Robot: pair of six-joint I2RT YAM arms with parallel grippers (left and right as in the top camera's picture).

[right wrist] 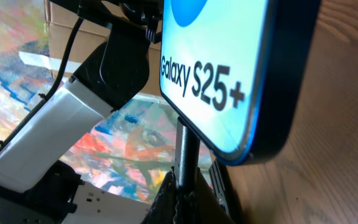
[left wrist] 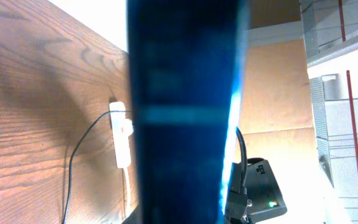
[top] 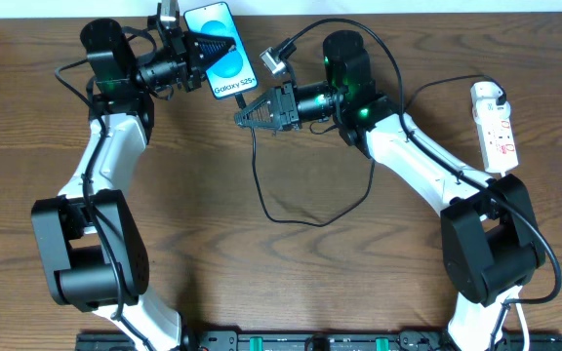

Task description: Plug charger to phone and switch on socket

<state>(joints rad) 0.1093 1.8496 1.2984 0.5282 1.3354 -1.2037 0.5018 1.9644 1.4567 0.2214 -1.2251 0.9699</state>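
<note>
Currently: left end effector [top: 217, 47] clamped on glossy flat phone [top: 228, 78]; right end effector [top: 243, 117] pinching thin black charger [top: 255, 151].

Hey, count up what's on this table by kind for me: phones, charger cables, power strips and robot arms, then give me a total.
Phone: 1
Charger: 1
Power strip: 1
Robot arms: 2, the left arm and the right arm
Total: 5

The phone [right wrist: 229, 68] screen reads "Galaxy S25+"; no other text is legible.
</note>
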